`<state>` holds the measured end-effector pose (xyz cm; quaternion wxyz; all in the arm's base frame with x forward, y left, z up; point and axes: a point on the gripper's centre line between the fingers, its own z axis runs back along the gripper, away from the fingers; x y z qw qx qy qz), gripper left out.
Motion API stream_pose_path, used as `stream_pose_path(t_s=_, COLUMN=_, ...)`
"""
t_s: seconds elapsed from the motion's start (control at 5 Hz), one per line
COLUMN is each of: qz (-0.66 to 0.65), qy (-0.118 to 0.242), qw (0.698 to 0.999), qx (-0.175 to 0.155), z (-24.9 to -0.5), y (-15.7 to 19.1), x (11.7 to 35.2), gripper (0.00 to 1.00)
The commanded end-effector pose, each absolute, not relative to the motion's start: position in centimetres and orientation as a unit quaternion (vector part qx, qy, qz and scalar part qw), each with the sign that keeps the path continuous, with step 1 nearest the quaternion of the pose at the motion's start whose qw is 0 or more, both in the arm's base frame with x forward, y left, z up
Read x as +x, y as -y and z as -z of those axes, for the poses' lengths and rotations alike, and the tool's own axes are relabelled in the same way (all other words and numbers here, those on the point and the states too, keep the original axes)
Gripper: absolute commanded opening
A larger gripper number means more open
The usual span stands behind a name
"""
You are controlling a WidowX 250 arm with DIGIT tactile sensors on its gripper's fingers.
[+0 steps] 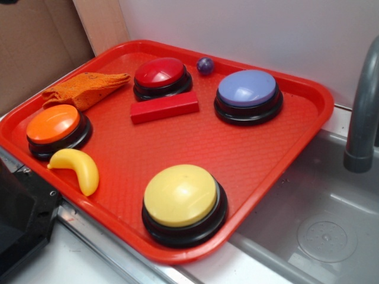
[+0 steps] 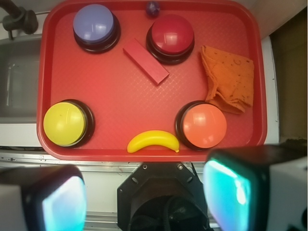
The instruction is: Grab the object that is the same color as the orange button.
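Note:
The orange knitted cloth rag (image 1: 86,89) lies crumpled at the tray's far left corner; in the wrist view it (image 2: 230,79) is at the upper right. The orange button (image 1: 54,125) with a black base sits just in front of the rag, and shows in the wrist view (image 2: 204,126) below it. My gripper (image 2: 147,197) is open and empty, high above the near side of the tray, its two fingers wide apart with nothing between them. It does not show in the exterior view.
On the red tray (image 1: 278,160) stand a red button (image 1: 161,75), a purple-blue button (image 1: 247,92) and a yellow button (image 1: 182,198). A red block (image 1: 164,107), a yellow banana toy (image 1: 78,168) and a small purple ball (image 1: 205,65) lie there too. A sink (image 1: 320,231) with a grey faucet (image 1: 362,112) is at the right.

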<state>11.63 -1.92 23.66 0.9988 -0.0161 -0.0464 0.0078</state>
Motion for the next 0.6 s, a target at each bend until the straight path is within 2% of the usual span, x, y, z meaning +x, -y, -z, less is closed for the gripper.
stream_pose_path(t_s=0.0, qz=-0.008, qy=0.046, qw=0.999, qx=-0.016, z=-23.7, y=1.9, x=11.6, gripper=1.00)
stream_pose_path(t_s=0.2, qz=-0.130, qy=0.070, qw=0.989, qx=-0.025, z=-20.6, y=0.0, x=12.9, gripper=1.00)
stream_pose_path(t_s=0.4, qz=-0.237, qy=0.103, qw=0.965, qx=-0.032, z=-17.9, y=-2.3, x=13.5, gripper=1.00)
